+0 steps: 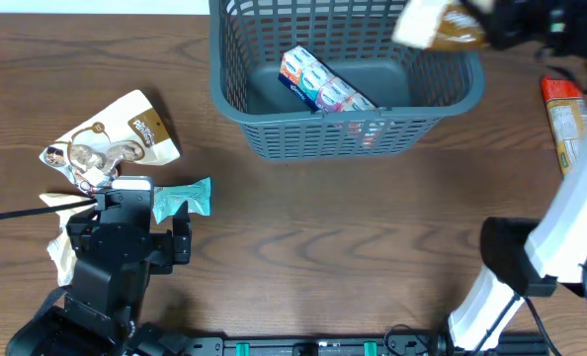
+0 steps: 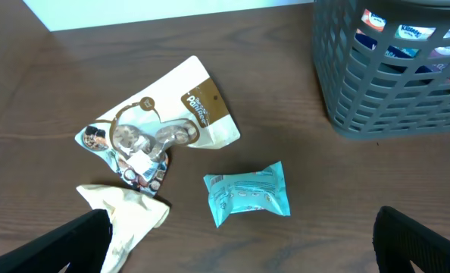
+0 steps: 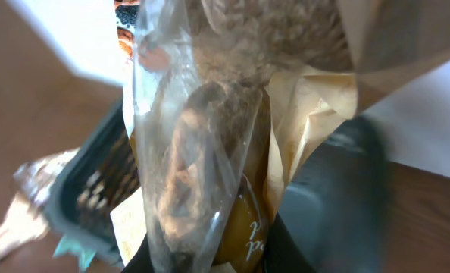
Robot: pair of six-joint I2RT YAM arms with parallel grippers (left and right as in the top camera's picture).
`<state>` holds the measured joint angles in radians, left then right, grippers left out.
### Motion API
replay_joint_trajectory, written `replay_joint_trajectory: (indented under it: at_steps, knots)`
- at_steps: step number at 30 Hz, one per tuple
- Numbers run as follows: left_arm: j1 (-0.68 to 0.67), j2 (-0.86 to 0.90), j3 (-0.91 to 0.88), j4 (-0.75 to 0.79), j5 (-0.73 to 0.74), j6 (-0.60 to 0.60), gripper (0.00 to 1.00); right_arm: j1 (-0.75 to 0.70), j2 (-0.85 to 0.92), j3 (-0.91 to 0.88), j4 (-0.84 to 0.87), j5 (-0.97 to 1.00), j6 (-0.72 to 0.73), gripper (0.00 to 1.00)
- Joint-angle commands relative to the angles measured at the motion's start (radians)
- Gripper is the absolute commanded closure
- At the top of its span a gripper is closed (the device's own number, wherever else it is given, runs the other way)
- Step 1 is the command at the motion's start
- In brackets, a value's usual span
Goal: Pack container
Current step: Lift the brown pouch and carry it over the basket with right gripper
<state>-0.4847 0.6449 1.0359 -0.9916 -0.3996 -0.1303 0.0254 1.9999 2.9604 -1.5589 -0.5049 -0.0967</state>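
The container (image 1: 274, 117) is a grey slotted basket at the top middle of the table, with a colourful packet (image 1: 323, 84) lying inside. My right gripper (image 1: 486, 28) hovers over its far right corner, shut on a brown and cream snack pouch (image 1: 440, 25). In the right wrist view that pouch (image 3: 210, 152) fills the frame above the gripper (image 3: 210, 262). My left gripper (image 2: 240, 258) stands wide open low at the left, nothing between its fingers (image 2: 58, 246). A teal packet (image 2: 248, 193) lies just ahead of it; the basket wall (image 2: 376, 83) is at the upper right.
A cream and brown pouch (image 1: 116, 138) lies left of the basket, with a pale crumpled packet (image 2: 130, 216) beside my left finger. An orange packet (image 1: 567, 119) lies at the table's right edge. My right arm's white link (image 1: 570, 227) crosses the lower right.
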Motion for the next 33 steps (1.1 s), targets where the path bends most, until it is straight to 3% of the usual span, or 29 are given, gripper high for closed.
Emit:
replay_joint_trajectory:
  at_steps: [1,8,16,23,27,29,32,33]
  knots:
    - [-0.001,-0.002,0.013,-0.003,-0.013,-0.001,0.01,0.101,0.002,-0.063,0.004,0.100,-0.088,0.98]
    - [-0.001,-0.002,0.013,-0.003,-0.013,-0.001,0.01,0.221,0.026,-0.318,0.086,0.354,-0.156,0.98]
    - [-0.001,-0.002,0.013,-0.003,-0.013,-0.001,0.01,0.222,0.037,-0.624,0.224,0.433,-0.175,0.99]
    - [-0.001,-0.002,0.013,-0.003,-0.013,-0.001,0.01,0.223,0.037,-0.745,0.250,0.455,-0.219,0.97]
    - [-0.001,-0.002,0.013,-0.003,-0.013,-0.001,0.01,0.223,0.039,-0.800,0.281,0.483,-0.218,0.73]
    - [-0.001,-0.002,0.013,-0.003,-0.013,-0.001,0.01,0.222,0.041,-0.810,0.291,0.482,-0.211,0.41]
    - [-0.001,-0.002,0.013,-0.003,-0.013,-0.001,0.01,0.222,0.042,-0.810,0.299,0.482,-0.211,0.31]
    - [-0.001,-0.002,0.013,-0.003,-0.013,-0.001,0.01,0.222,0.042,-0.810,0.304,0.482,-0.210,0.21]
